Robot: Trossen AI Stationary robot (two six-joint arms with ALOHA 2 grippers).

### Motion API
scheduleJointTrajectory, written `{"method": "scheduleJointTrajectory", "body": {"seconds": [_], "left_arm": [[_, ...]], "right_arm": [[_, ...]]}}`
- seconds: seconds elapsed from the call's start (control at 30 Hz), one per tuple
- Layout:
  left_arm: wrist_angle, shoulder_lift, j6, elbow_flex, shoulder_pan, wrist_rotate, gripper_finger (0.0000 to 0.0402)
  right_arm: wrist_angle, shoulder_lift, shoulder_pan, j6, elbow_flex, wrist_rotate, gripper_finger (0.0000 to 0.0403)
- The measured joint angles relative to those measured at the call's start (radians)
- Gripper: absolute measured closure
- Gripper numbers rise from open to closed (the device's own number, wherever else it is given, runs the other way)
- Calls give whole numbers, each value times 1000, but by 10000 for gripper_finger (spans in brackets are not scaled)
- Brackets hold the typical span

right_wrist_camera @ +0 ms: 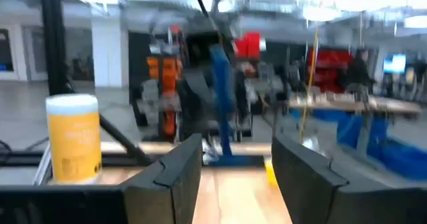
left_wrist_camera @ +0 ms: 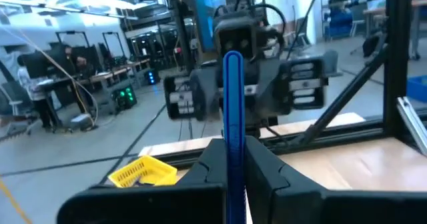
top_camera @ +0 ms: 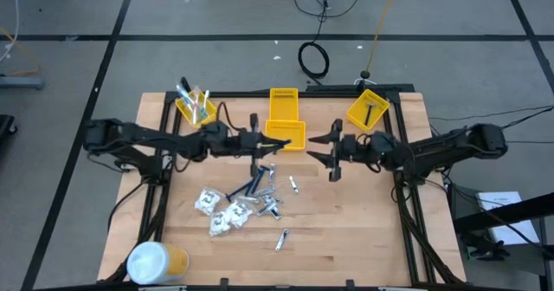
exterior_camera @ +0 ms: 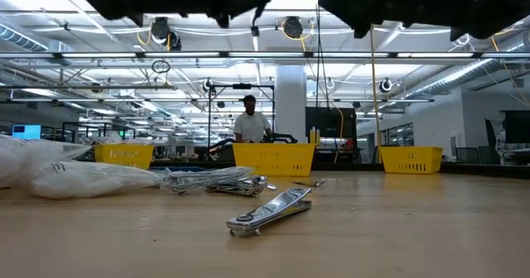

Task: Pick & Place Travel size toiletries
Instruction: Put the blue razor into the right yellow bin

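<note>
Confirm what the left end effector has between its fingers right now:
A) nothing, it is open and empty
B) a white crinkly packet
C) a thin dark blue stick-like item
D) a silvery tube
C: in the left wrist view the left end effector is shut on a thin dark blue item standing up between its fingers, while the white packets lie on the table.

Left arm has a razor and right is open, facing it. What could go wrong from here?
1. The left gripper pinches the razor only at its thin handle, so it may pivot or slip out.
2. The open right gripper faces it closely, beside the middle bin. Moving closer could bump the fingers together.
</note>
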Motion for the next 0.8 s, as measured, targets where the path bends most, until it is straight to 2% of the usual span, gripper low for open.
{"method": "scheduleJointTrajectory", "body": {"seconds": [0.13, 0.37, 0.57, 0.8], "left_arm": [[58, 68, -36, 4, 11, 7, 392], [45, 169, -88, 103, 8, 96, 392], [-8, 252, -85, 186, 6, 140, 392], [-12, 229, -60, 189, 13, 138, 392]], "right_arm": [[130, 69, 26, -34, 0, 1, 234], [282, 185, 28, -34, 8, 3, 234], [291, 230, 28, -34, 39, 3, 234], [280, 230, 28, -51, 39, 3, 234]]}}
